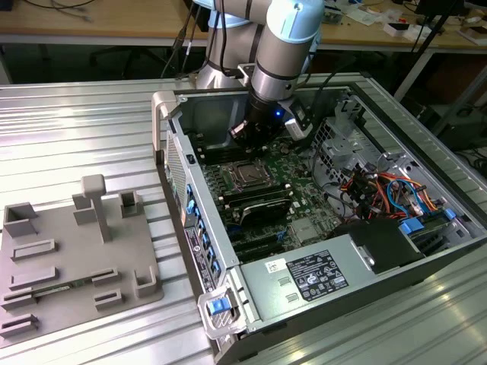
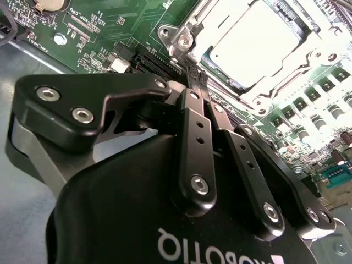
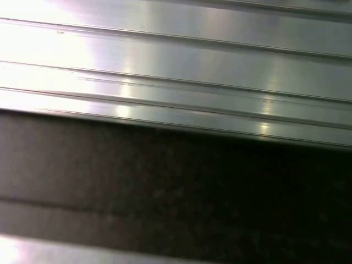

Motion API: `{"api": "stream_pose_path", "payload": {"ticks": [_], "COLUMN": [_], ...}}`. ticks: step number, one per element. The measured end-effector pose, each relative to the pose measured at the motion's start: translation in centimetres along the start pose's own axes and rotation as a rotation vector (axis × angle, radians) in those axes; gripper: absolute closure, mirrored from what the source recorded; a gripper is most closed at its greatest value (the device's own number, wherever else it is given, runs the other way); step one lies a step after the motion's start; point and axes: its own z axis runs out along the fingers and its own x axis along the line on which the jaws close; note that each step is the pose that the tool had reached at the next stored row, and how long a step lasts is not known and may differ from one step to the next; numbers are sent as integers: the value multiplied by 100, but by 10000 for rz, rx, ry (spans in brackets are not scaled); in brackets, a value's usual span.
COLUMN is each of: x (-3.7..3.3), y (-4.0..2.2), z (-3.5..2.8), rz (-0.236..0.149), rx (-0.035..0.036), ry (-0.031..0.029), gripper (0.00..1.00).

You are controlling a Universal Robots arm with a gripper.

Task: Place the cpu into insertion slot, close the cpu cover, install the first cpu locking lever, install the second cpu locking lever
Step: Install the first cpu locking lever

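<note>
Exterior view, surroundings: an open grey metal computer case point(image 1: 228, 304) lies on a ribbed aluminium worktop point(image 1: 76, 122); a flat grey plastic fixture tray with upright pegs point(image 1: 68, 258) sits at the lower left of the frame, well apart from the case.
Exterior view, inside the case: a green motherboard point(image 1: 297, 171) fills the middle; a bundle of red, orange and blue cables point(image 1: 388, 190) lies at the right, and a grey labelled power-supply box point(image 1: 312, 277) at the lower centre.
Exterior view, arm: the silver and pale-blue robot arm point(image 1: 285, 38) comes down from the top centre, and its black gripper point(image 1: 242, 133) hangs just above the board, near the socket's upper edge.
Exterior view, task's thing: the small square silver-grey cpu point(image 1: 249, 174) lies flat in its socket at the frame's centre, framed by the thin shiny silver cpu cover point(image 1: 237, 169), which lies down around it.
Second wrist view, obstruction: the gripper's black body and linkage bars fill the lower half; the black fingers point(image 2: 193, 80) meet at their tips, closed on nothing, just beside the socket's corner.
Second wrist view, task's thing: the cpu point(image 2: 256, 47) in the upper right is a pale, glaring square, its edges running diagonally across the frame, with the cover's bright metal frame point(image 2: 190, 33) around it.
First wrist view: ribbed aluminium worktop point(image 3: 176, 66) above a dark band.
</note>
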Motion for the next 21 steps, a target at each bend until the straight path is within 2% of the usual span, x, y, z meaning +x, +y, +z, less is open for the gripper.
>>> {"api": "stream_pose_path", "payload": {"ticks": [10, 21], "x": [-6, -5], "y": [-4, -14], "z": [9, 22], "rz": [40, 76], "rx": [121, 134], "ry": [15, 16], "gripper": [89, 89]}}
